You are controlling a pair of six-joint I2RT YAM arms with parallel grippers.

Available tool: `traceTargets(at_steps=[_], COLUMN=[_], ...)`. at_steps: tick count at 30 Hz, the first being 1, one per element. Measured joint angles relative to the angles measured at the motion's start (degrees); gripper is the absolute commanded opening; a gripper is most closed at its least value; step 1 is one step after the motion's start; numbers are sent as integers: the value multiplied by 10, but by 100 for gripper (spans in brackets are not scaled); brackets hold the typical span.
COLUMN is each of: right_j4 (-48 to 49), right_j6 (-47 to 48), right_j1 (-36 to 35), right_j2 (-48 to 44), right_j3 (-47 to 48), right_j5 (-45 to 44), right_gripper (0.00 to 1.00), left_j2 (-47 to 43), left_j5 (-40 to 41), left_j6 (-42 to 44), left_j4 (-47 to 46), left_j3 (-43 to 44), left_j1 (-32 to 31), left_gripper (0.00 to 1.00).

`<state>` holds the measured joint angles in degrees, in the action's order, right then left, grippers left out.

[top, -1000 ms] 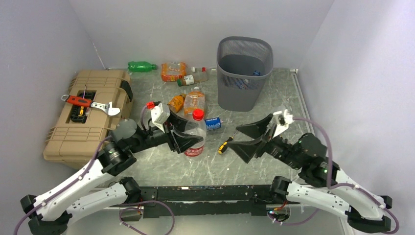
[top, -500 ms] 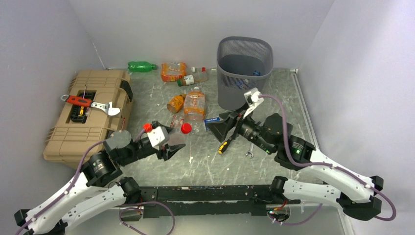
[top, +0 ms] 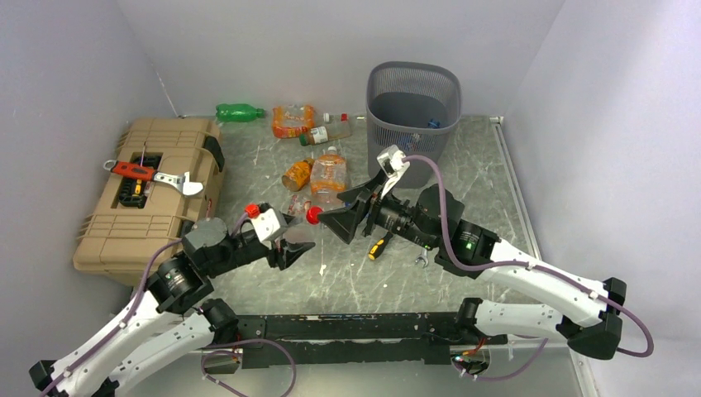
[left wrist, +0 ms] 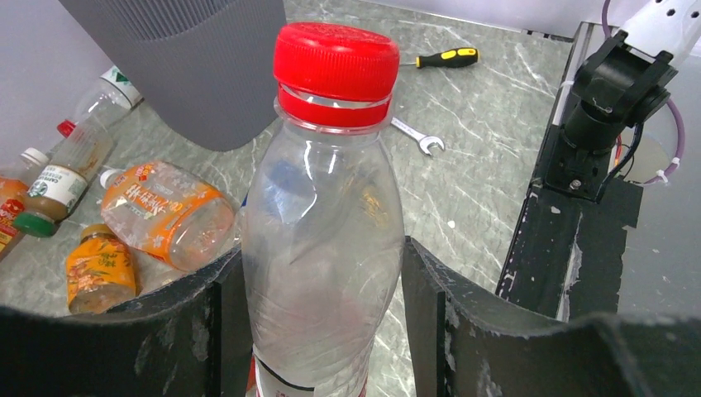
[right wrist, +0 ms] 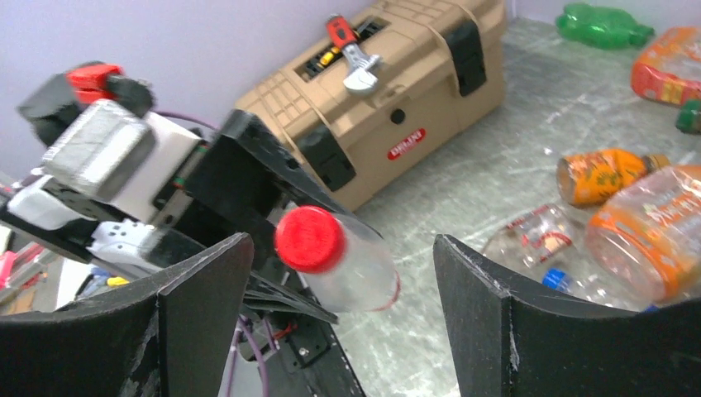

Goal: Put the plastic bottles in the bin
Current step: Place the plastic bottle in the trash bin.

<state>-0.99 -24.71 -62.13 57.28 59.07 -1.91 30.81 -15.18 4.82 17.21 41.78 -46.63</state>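
Starting at the left hand (top: 291, 241): shut tight on a clear bottle (left wrist: 322, 215) with a red cap (left wrist: 337, 62). Held up off the worktop (top: 347, 281) now, a bit lower than a moment ago, and tipped to point the cap at the right hand (top: 339, 213). Moved in from close by on the right, that one, spread wide, holding nothing, with the red cap just in front of the gap. Looks like a pass from one hand to the other, a good plan with the bin (top: 411, 157) over on the right side at the back. Not grabbed by the right hand yet, so no letting go with the left. Farther out, more bottles lying on the worktop: orange ones (top: 329, 169), a green one (top: 240, 111) by the back wall. Something blue down in the bin already. Plenty left to do.
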Motion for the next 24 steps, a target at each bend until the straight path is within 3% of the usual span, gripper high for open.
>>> traceTargets(at_steps=[5,18,24], right_j4=[37,24,27], right_j6=[-2,-18,-30], right_j1=[-4,-11,-13], right_j2=[1,59,58], right_j3=[-4,3,3], right_j5=[25,4,5], right_gripper=[86,50,52], left_j2=[16,21,22], left_j5=[-9,-15,-15], left_j6=[-9,-15,-16], left_j4=[-2,-7,-7], left_j3=[0,-4,-4], left_j1=[7,10,11], left_gripper=[15,15,16])
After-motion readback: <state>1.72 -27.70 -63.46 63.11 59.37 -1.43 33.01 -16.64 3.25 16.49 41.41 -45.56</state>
